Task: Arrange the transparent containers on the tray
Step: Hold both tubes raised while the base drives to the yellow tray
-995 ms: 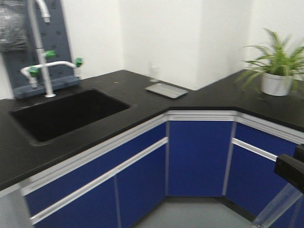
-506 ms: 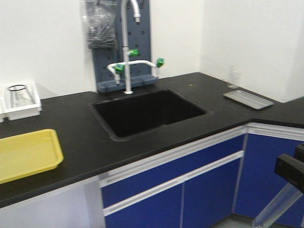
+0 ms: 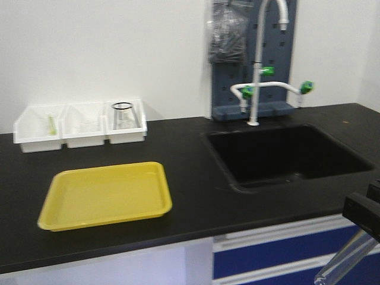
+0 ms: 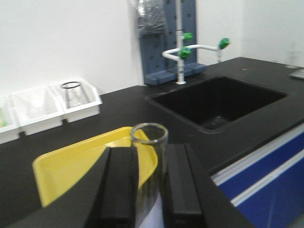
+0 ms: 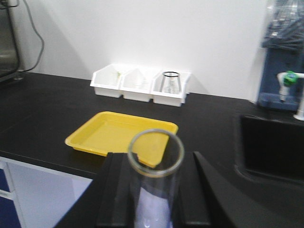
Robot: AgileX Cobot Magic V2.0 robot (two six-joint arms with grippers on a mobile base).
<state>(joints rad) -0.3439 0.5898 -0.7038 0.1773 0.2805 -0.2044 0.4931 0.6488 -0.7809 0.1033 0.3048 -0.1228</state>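
Both arms hang in front of the black counter, each carrying a clear test tube. My left gripper (image 4: 149, 154) is shut on one tube (image 4: 151, 142), whose open rim stands upright between the black fingers. In the same way my right gripper (image 5: 154, 164) is shut on the other tube (image 5: 155, 190). The front view shows that right gripper (image 3: 363, 217) at the lower right, its tube (image 3: 343, 260) slanting down below it. The yellow tray (image 3: 107, 196) lies bare on the counter at the left, ahead of both grippers as the tray (image 4: 66, 166) and the tray (image 5: 118, 133).
Three white bins (image 3: 80, 126) line the wall behind the tray; the right one holds a clear flask (image 3: 123, 115). A black sink (image 3: 288, 155) with a white faucet (image 3: 256, 71) is right of the tray. Blue cabinets (image 3: 285, 255) sit below the counter.
The front view has swung left along the counter: the sink slid rightward, and the yellow tray and white bins came fully into view. The right gripper kept its tube.
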